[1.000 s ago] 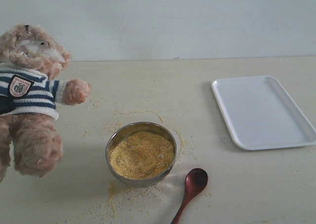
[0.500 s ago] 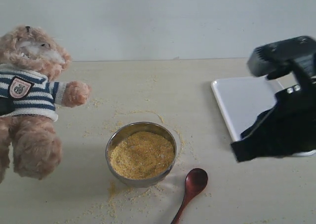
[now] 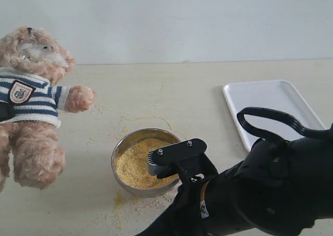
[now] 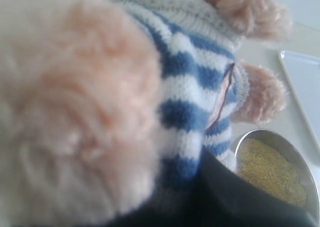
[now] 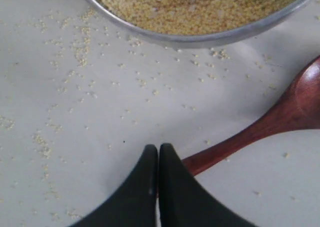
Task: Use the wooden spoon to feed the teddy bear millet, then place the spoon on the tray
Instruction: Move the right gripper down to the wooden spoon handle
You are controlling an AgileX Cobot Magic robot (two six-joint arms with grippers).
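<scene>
We found the desk (image 3: 156, 90) laid out for a feeding. The bear (image 3: 31, 90) was held upright above the desk at the left, which we judged kept its muzzle where a lifted spoon could reach it. A dark finger of the left end effector (image 4: 225, 192) lay against its striped shirt (image 4: 185, 87), clamped on the plush to hold it up. The tray (image 3: 265, 106) lay bare at the right, well apart from the food, and we took it to be the spoon's last stop. The bowl (image 3: 125, 142) stood in the middle near the front. It was heaped with millet (image 3: 132, 166), and more grains were strewn on the desk around it. The spoon (image 5: 280, 117) lay flat on the desk just beside the bowl, its handle running out toward the right end effector (image 5: 158, 149). The right arm (image 3: 270, 194) came in low from the right, crossing in front of the bowl and hiding the spoon in the exterior view, with its wrist pitched down at the desk. That end effector was clenched, its tips pressed together with nothing between them. The handle's end sat right by one finger, and we could not tell whether they touched. We judged it must spread before taking the handle.
</scene>
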